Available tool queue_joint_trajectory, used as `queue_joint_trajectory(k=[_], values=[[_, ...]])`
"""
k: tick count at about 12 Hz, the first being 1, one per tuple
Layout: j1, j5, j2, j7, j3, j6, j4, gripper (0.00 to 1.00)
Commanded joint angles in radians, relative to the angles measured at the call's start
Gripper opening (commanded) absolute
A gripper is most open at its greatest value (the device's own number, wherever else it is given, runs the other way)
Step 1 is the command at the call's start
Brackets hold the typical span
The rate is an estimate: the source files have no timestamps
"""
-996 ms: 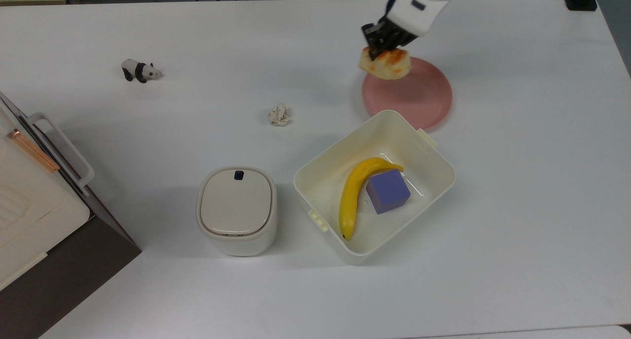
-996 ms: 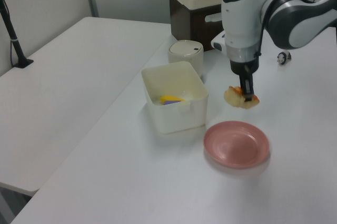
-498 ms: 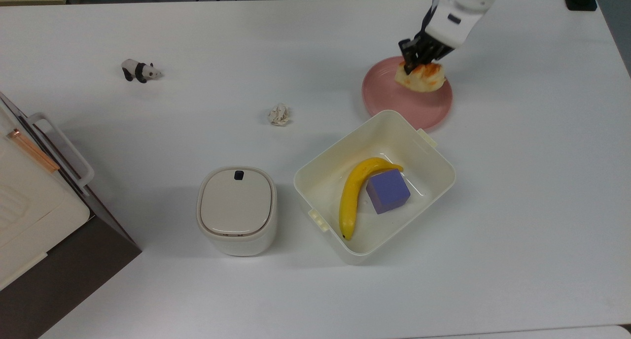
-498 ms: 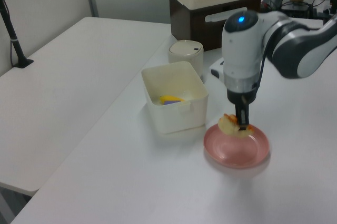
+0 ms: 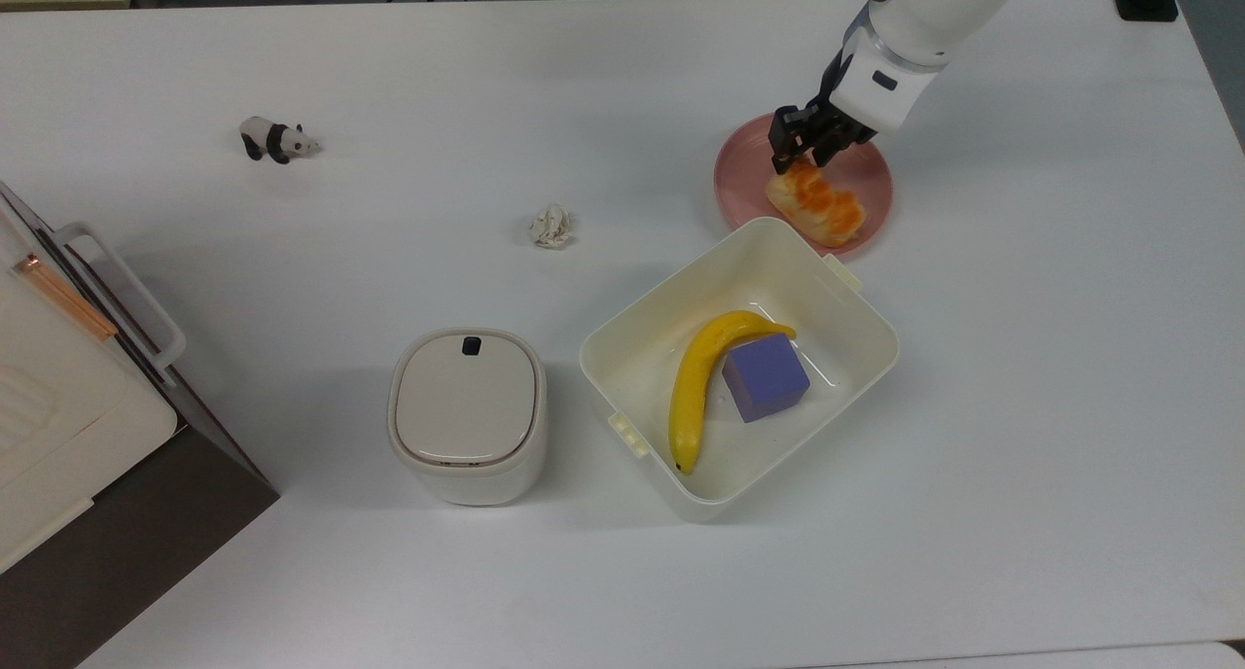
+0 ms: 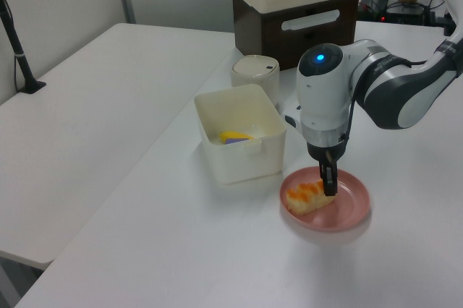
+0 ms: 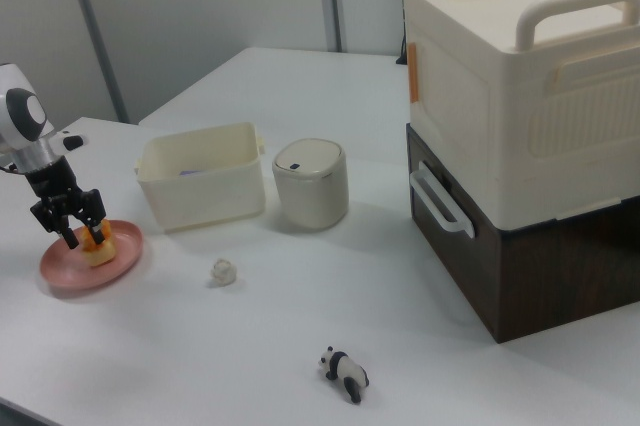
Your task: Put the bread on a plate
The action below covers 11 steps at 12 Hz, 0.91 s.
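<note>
Under the pincer (image 5: 800, 153), bread (image 5: 817, 205) lies on plate (image 5: 741, 168).

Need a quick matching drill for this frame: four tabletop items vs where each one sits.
Items:
1. glossy orange-brown bread loaf
2. yellow banana
3. crumpled whitish paper ball
4. small black-and-white panda figure

Places:
A. in the cream rectangular bin, beside the purple cube
B. bare table, top view's far left
C. on the round pink plate
D. bare table, mid-scene

Pairs: 1-C, 2-A, 3-D, 4-B

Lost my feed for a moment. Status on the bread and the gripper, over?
Gripper open, straddling one end of the bread. Bread lying on the plate, released. Cream bin close beside the plate, not in the way.
</note>
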State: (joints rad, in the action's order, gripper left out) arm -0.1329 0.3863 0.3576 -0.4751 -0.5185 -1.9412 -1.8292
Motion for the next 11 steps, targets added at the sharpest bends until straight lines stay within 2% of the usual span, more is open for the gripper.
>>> queue_joint_trajectory(k=[1,4,6,9,11], values=[[-0.014,0.031,-0.014,0.001,0.009,0.017,0.004,0.81],[-0.01,0.026,-0.06,0.073,0.002,0.092,0.005,0.81],[0.027,0.013,-0.11,0.145,0.0,0.126,0.008,0.81],[0.088,-0.107,-0.176,0.35,0.0,0.296,0.108,0.81],[0.152,-0.148,-0.19,0.459,0.006,0.379,0.189,0.81]])
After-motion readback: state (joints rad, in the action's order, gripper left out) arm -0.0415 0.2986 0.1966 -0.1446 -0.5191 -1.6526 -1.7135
